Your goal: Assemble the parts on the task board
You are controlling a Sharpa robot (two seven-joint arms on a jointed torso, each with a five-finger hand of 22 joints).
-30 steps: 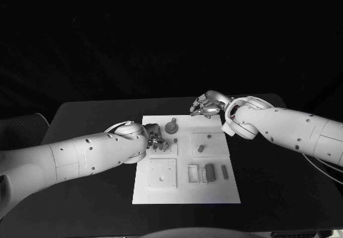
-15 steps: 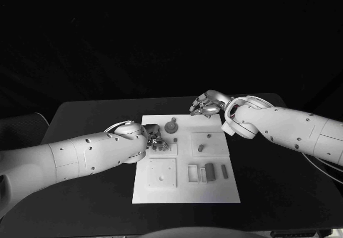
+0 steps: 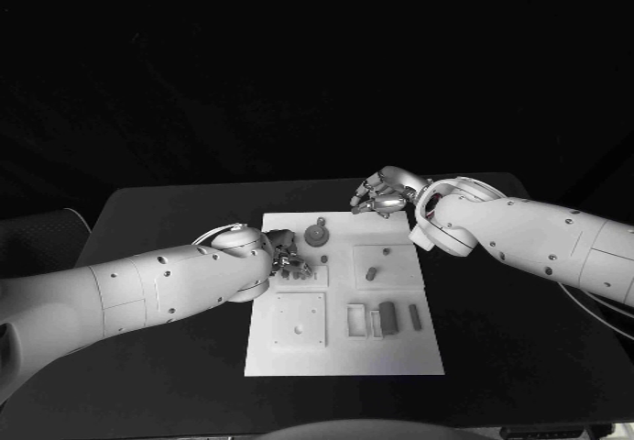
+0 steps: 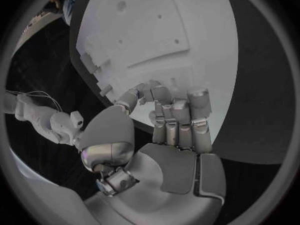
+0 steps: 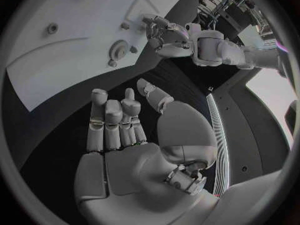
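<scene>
Near edge of the white rectangular task board [image 3: 337,362]: bare plate. Just beyond it, a square raised block with a small hole [image 3: 300,321] on the robot's left side, and two empty white trays, a thick dark cylinder and a thin dark bar on the right.

Mid-board: a small dark peg part [image 3: 373,272] lies on a square pad. Beside it, over the board's left edge, the left hand [image 3: 292,259] hangs with fingers curled down close to a pad; the left wrist view shows fingers bent inward over the white plate, but whether a part is pinched under the tips I cannot tell.

Far end: a round dark disc part with a short stem [image 3: 317,235] sits near the board's far edge. Past the far right corner, above the black table [image 3: 172,206], the right hand [image 3: 380,197] hovers; in the right wrist view its fingers are loosely half-curled, nothing in the palm, apart from each other.

Judgement: the step in hand looks like the left hand working a small piece at the mid-left pad, right hand waiting. Next move likely calls for fine fingertip alignment over that pad; a slip could tip the piece off its seat.
</scene>
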